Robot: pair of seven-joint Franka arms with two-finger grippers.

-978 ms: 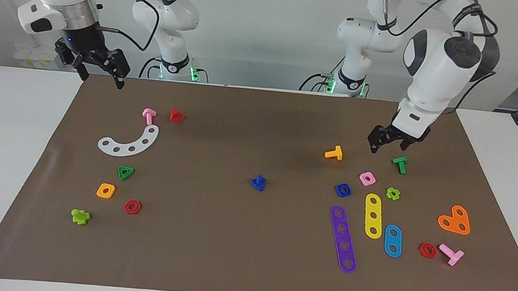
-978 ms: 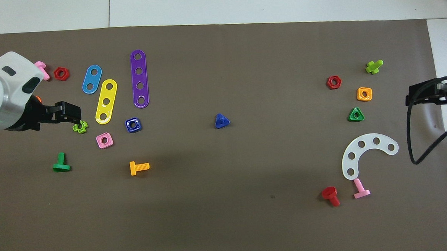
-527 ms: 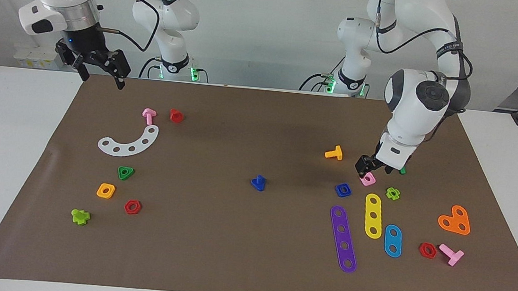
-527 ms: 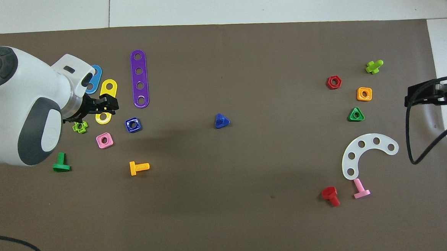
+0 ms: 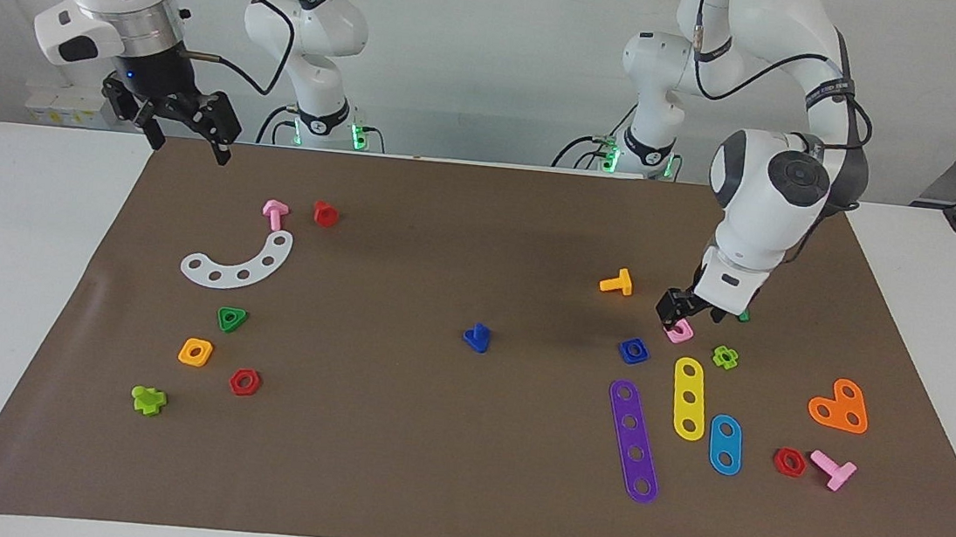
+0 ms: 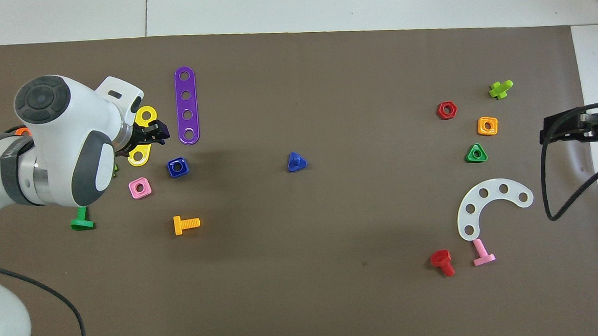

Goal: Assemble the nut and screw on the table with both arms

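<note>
Nut [image 5: 633,350] lies flat on mat [image 5: 387,488] twd left arm's end; screw [image 5: 477,337] mid-mat, head down. Both look light, stiff, slick plastic; best pinched across nut's flat sides. Left gripper [image 5: 672,312] low over pink nut [image 5: 681,331], fingers open, how wide can't tell. Right gripper [image 5: 184,133] waits spread wide over mat's corner.

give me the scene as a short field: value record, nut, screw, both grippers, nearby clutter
nut: dark-blue nut flat on the brown mat, toward the left arm's end, not gripped
screw: dark-blue screw head down, shaft up, mid-mat, untouched
left gripper: left gripper low over the mat by the pink square nut, beside the dark-blue nut; holds nothing
right gripper: right gripper open, raised over the mat's edge at the right arm's end, waiting
clutter by nut: purple strip, yellow strip, orange screw
assembly: not started
</note>
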